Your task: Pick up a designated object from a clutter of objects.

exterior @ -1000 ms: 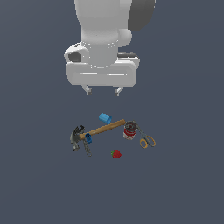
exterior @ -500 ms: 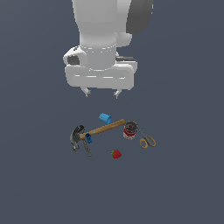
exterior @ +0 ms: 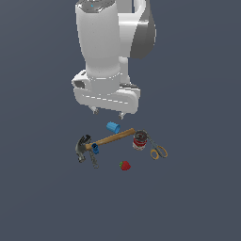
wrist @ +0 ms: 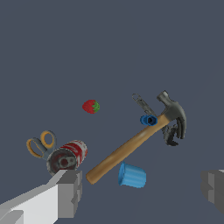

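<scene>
Wrist view: the gripper (wrist: 142, 192) hangs with its fingers (wrist: 70, 192) spread wide and holding nothing. The hammer (wrist: 131, 146) lies below it, apart, handle end nearest beside the blue cup (wrist: 131, 176) and the can (wrist: 66, 156).

No readable text, numbers, brands or signs in either view. Closest thing to a label: the red and white band around the can (wrist: 66, 157), standing upright at the lower left of the wrist view, too blurred to make out any letters. Same can (exterior: 140, 140) at centre right of the exterior view, far too small to read.
</scene>
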You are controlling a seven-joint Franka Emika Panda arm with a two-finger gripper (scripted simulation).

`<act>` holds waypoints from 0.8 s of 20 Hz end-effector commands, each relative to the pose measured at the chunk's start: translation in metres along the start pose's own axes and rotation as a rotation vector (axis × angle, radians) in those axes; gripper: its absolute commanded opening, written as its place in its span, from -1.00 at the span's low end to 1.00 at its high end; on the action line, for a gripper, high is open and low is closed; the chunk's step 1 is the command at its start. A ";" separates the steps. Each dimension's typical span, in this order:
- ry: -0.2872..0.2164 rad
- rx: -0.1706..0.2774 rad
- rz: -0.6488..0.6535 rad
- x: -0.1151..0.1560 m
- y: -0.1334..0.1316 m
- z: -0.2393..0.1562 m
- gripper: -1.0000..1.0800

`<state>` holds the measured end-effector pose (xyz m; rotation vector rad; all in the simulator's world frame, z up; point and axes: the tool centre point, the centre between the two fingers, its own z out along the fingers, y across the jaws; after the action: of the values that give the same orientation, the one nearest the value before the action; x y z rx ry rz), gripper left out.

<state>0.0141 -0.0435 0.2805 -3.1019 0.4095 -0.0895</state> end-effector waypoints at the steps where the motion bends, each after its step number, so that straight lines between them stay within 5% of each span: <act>1: -0.006 0.001 0.068 -0.001 0.004 0.021 0.92; 16: -0.039 -0.016 0.530 -0.029 0.039 0.151 0.92</act>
<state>-0.0115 -0.0703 0.1391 -2.9077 1.1413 -0.0218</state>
